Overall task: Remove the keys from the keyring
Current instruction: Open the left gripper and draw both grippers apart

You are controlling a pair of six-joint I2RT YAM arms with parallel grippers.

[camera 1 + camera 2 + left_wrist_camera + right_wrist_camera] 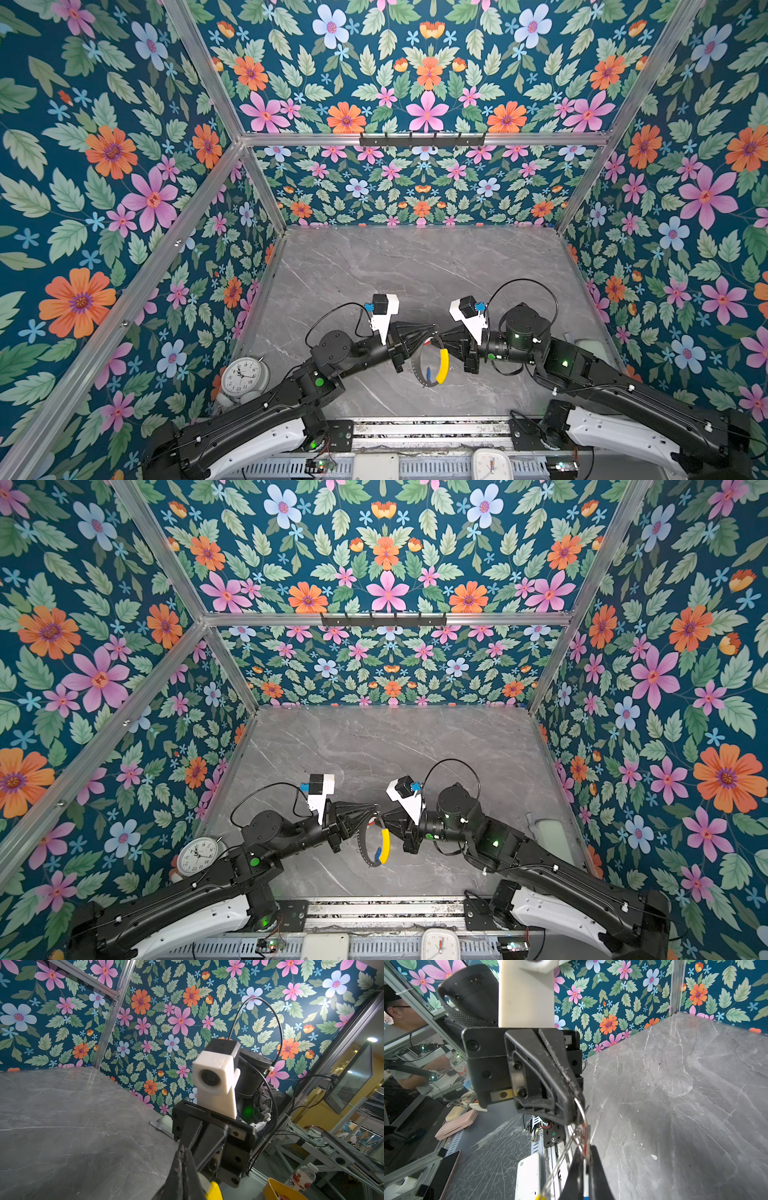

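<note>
Both arms reach in from the near edge of the table, and they meet tip to tip over its near middle part. The left arm rises from the near-left corner and bends at the elbow. Its forearm then points to the right, with the wrist camera on the far side. The right arm makes almost the mirror of this from the near-right corner, and its forearm points to the left.

The left claw is clenched. In the right wrist view its tips pinch a curved silver wire, which seems to be the top of the keyring. The right claw is also clenched, just beside the left one. In its own wrist view the fingers press together on the red-tagged key and a small ring. Which part exactly they pinch, I cannot tell.

The keyring hangs from the two claws toward the near side. Its yellow sleeve is on the right part of the hoop, and the blue-tagged key is low inside the hoop, just beside the sleeve. I cannot tell whether the hoop touches the table.

A round clock stands at the near-left corner, well apart from the claws.
</note>
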